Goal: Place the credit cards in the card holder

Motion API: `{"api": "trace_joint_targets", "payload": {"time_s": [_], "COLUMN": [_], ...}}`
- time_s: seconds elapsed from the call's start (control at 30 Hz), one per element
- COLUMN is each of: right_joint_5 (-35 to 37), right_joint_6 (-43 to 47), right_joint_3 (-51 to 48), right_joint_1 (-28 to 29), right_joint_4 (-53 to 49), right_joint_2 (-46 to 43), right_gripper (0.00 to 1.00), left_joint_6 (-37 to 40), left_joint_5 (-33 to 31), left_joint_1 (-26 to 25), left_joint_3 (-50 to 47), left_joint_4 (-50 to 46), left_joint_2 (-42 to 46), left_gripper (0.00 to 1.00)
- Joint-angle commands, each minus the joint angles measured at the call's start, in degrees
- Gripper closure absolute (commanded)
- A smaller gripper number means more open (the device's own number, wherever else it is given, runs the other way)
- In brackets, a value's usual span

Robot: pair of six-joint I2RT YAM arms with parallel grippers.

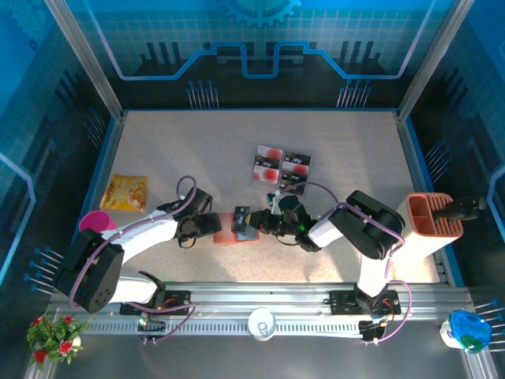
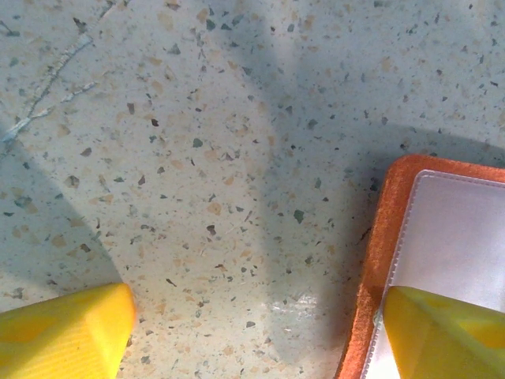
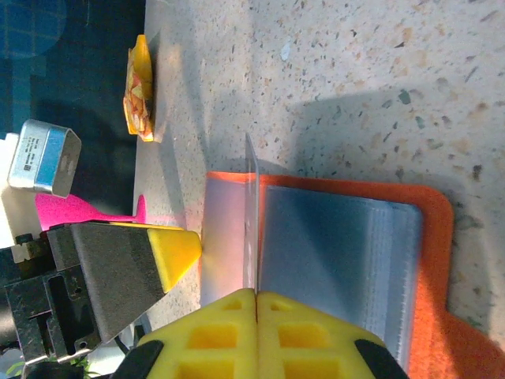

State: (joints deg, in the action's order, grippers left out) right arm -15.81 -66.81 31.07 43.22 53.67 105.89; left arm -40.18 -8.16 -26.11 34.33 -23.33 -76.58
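Card holder point(image 1: 225, 230) lies open on the surface point(image 1: 197, 142), orange-red cover down and grey-blue pockets up, directly between the two sets of fingers. Right fingers point(image 3: 256, 332) are pressed together, clamped on a credit card. The card stands on edge above the pockets and runs straight into the seam between the tips. Left fingers point(image 2: 446, 332) are spread wide. One tip is over the card holder's point(image 2: 379, 237) clear pocket just inside the orange rim; the other is over bare speckled surface point(image 2: 197, 158), off to the side. Whether the tip touches the pocket cannot be told. In the right wrist view, one tip of the left fingers point(image 3: 173, 251) sits just beside the card holder's edge, opposite the right fingers. From above, left fingers point(image 1: 207, 225) are at the holder's left side and right fingers point(image 1: 251, 223) at its right, tips near each other.

Other credit cards point(image 1: 282, 166): several, in two groups side by side, flat on the surface beyond the right fingers, apart from the card holder. They are dark with red and white patches.

Yellow snack packet point(image 1: 126, 192) lies beyond the left fingers, toward the outer side. Pink cup point(image 1: 93, 221) sits near the left arm. Orange ribbed container point(image 1: 432, 215) stands well outside the right fingers, at the surface's edge.
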Motion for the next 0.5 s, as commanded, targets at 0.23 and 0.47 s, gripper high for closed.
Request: {"api": "trace_joint_targets", "payload": {"time_s": [0.23, 0.47], "right_joint_5": [-1.9, -2.7], "right_joint_6": [-0.5, -0.9], "right_joint_3": [0.4, 0.4], "right_joint_1": [1.2, 1.4], "right_joint_4": [1.8, 1.2], "right_joint_2": [1.8, 2.2], "right_gripper": [1.00, 1.00], "left_joint_6": [0.0, 0.1], "left_joint_5": [-0.7, -0.6], "left_joint_1": [-0.4, -0.5], "left_joint_3": [-0.6, -0.5], "left_joint_4": [-2.4, -2.3], "left_joint_2": [-1.3, -1.6], "left_gripper": [0.16, 0.16]}}
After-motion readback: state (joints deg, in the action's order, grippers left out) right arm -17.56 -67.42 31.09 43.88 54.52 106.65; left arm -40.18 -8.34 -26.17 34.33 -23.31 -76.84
